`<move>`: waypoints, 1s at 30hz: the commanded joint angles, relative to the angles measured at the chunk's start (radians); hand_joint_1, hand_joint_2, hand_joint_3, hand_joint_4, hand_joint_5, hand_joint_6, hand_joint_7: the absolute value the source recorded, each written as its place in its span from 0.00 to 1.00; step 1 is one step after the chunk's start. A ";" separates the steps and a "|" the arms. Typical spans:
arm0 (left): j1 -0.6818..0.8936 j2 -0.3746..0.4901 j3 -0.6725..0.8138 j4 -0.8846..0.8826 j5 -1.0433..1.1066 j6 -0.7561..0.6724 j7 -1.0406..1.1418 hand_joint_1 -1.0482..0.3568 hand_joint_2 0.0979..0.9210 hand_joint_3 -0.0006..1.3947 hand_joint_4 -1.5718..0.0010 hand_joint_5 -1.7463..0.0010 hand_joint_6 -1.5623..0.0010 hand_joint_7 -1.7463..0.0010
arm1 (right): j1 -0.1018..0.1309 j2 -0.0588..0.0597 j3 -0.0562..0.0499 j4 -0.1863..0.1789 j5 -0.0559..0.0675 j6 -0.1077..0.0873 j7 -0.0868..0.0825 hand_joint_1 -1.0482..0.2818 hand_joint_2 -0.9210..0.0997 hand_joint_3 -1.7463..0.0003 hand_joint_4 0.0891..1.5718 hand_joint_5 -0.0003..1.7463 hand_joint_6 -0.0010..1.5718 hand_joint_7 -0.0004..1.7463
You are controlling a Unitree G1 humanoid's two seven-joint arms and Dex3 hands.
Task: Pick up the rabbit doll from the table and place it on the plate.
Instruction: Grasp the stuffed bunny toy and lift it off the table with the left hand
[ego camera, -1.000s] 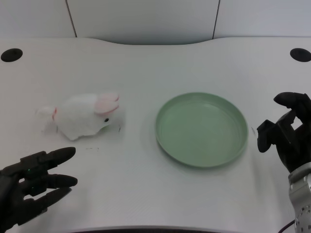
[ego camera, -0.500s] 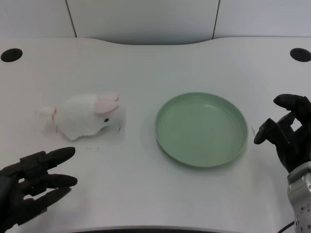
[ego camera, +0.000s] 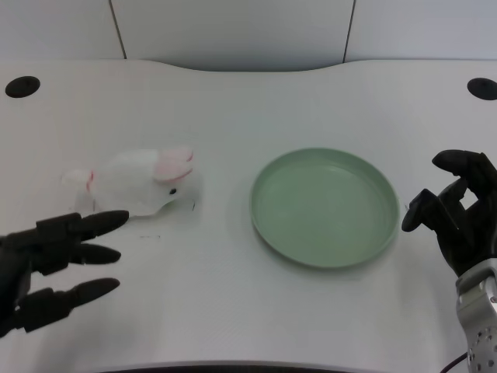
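Legible text, labels, brands, numbers, signs: none on any item in the head view

L hand low at bottom-left, fingers apart, nothing held
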 commanded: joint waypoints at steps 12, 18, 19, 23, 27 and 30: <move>-0.291 0.304 -0.055 -0.122 0.453 0.148 0.051 0.16 0.95 0.01 0.95 0.58 0.69 1.00 | -0.010 -0.017 -0.011 0.011 -0.018 -0.023 0.005 0.58 0.00 0.23 0.69 1.00 0.18 1.00; -0.422 0.312 -0.183 -0.041 0.521 0.248 -0.018 0.16 1.00 0.04 1.00 0.72 0.85 1.00 | -0.007 -0.020 -0.013 0.004 -0.020 -0.020 0.007 0.57 0.00 0.23 0.70 1.00 0.18 1.00; -0.439 0.306 -0.198 -0.025 0.522 0.264 -0.025 0.16 1.00 0.04 1.00 0.75 0.87 0.99 | -0.005 -0.024 -0.010 0.002 -0.027 -0.022 0.007 0.58 0.00 0.23 0.69 1.00 0.18 1.00; -0.529 0.269 -0.296 0.096 0.566 0.308 -0.030 0.17 1.00 0.06 1.00 0.80 0.91 1.00 | 0.001 -0.026 -0.013 -0.013 -0.026 -0.006 -0.001 0.58 0.00 0.23 0.69 1.00 0.18 1.00; -0.623 0.222 -0.402 0.226 0.616 0.360 -0.053 0.18 1.00 0.07 1.00 0.88 0.96 1.00 | 0.007 -0.031 -0.018 -0.023 -0.015 0.005 0.007 0.58 0.00 0.23 0.69 1.00 0.18 1.00; -0.681 0.191 -0.453 0.319 0.630 0.390 -0.071 0.16 1.00 0.06 1.00 0.94 0.97 1.00 | 0.013 -0.034 -0.020 -0.032 -0.010 0.009 0.013 0.58 0.00 0.23 0.69 1.00 0.18 1.00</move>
